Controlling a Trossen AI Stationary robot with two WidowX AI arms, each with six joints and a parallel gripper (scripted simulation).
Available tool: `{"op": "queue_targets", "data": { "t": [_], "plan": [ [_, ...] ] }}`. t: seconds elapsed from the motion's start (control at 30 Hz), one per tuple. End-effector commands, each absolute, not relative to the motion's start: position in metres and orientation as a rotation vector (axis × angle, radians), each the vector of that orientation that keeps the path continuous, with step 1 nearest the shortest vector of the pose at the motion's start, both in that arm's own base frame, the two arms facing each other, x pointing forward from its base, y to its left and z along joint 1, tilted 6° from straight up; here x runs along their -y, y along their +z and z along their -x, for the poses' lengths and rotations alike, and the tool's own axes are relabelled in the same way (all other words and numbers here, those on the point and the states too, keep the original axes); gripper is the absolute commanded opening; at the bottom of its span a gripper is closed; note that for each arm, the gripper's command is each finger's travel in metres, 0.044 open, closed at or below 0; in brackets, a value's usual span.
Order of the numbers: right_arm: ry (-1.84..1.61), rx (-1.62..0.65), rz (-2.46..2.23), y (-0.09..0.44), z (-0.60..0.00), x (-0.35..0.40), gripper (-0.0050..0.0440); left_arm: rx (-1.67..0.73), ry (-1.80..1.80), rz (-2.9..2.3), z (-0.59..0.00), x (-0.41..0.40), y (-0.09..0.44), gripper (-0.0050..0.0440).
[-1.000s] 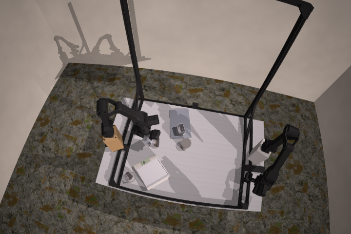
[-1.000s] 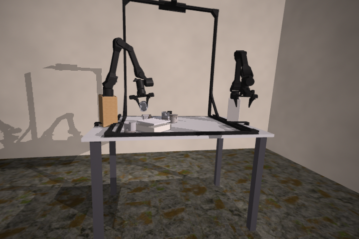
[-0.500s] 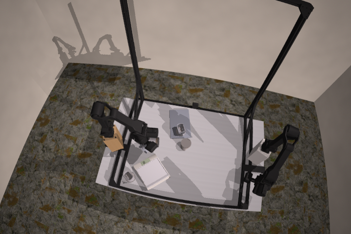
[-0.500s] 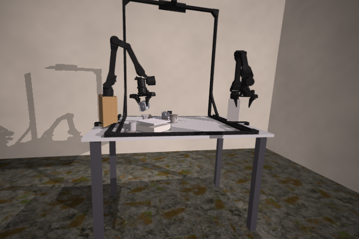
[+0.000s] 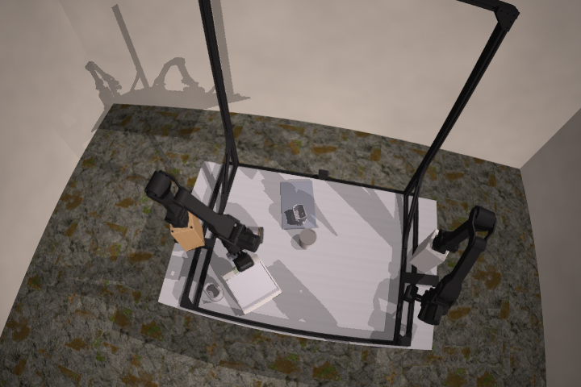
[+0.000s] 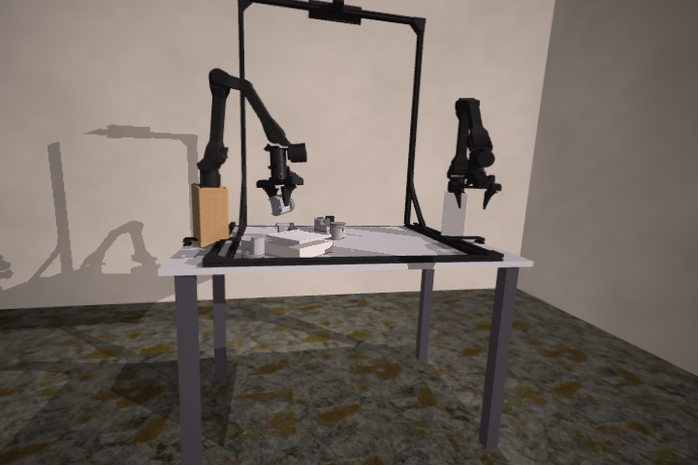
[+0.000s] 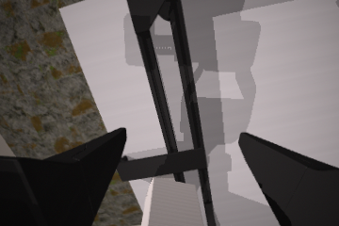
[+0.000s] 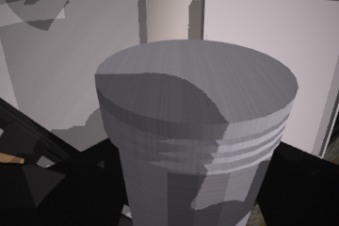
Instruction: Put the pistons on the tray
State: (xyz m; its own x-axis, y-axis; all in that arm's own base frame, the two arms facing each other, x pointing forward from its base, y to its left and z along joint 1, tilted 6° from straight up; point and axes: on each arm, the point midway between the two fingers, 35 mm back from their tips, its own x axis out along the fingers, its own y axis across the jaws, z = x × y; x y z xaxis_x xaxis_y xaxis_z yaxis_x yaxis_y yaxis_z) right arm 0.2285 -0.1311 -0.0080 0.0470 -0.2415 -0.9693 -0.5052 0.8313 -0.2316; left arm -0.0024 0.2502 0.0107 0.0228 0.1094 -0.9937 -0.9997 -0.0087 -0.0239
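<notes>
The flat steel tray [image 5: 298, 202] lies at the back middle of the bench with one piston [image 5: 298, 213] standing on it. A second piston [image 5: 307, 238] stands on the bench just in front of the tray. A third piston [image 5: 213, 292] stands near the front corner, beside a white block [image 5: 253, 285]. My right gripper [image 5: 243, 260] is shut on a grey ringed piston [image 8: 196, 137] and holds it in the air [image 6: 279, 204] above the block's far corner. A small grey piece [image 6: 283, 226], perhaps a piston, lies behind the block. My left gripper [image 5: 430, 312] is open and empty, high over the bench's other end [image 7: 183, 137].
A black frame [image 5: 300, 173] with tall posts rings the bench top. The right arm stands on a tan pedestal [image 5: 187, 232], the left arm on a white pedestal [image 5: 424, 255]. The white block carries a small green label [image 5: 231, 273].
</notes>
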Motion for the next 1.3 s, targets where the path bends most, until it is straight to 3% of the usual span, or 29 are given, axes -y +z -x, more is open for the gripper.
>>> {"op": "queue_targets", "data": {
  "t": [0.0, 0.3, 1.27],
  "plan": [
    [0.140, -1.536, 0.526, 0.001, -0.230, 0.151, 0.0158, -1.106, 1.248, 1.146, 0.002, -0.250, 0.011, 0.0440],
    [0.012, -1.544, 0.362, 0.011, -0.225, 0.184, 0.0158, -1.106, 1.248, 1.146, 0.002, -0.250, 0.011, 0.0440],
    [-0.467, -1.483, -0.271, 0.011, -0.224, 0.185, 0.0158, -1.106, 1.248, 1.146, 0.002, -0.250, 0.011, 0.0440]
  ]
}}
